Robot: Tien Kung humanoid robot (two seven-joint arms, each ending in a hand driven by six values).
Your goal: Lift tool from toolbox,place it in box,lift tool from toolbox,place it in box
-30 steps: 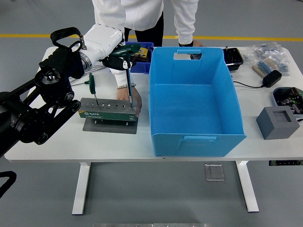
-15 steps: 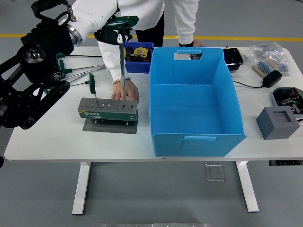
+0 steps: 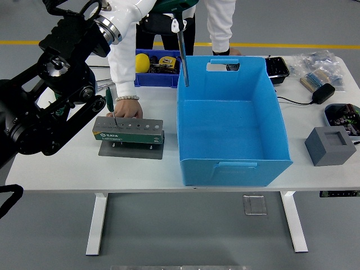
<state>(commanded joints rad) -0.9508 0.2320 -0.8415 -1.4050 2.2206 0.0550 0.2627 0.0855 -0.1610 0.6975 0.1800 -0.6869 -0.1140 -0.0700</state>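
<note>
The T-handle tool (image 3: 182, 53), a long steel shaft under a dark green grip, now hangs upright at about 12 o'clock on the table, its tip at the blue box's (image 3: 233, 157) left rim near the far corner; half a second ago it hung above the toolbox's right end, and a second ago its tip sat in a hole there. The left hand (image 3: 169, 12) is clasped round the green grip at the picture's top edge, fingers wrapped tight on it, though most of the hand is cut off by the frame. Outward from it, the white forearm shell and black left arm (image 3: 50, 95) slope down toward 9 o'clock, having swung up and right since the earlier pictures. The toolbox (image 3: 128, 131), a grey and green block on a dark plate, stands at 9 o'clock, with one smaller green-handled tool (image 3: 110, 103) upright in a hole near its left end. A person's hand (image 3: 125, 112) rests flat on the table just behind the toolbox, touching its far edge, shifted leftward from before. A small blue bin (image 3: 153, 72) holding yellow items sits at 11 o'clock behind it.
</note>
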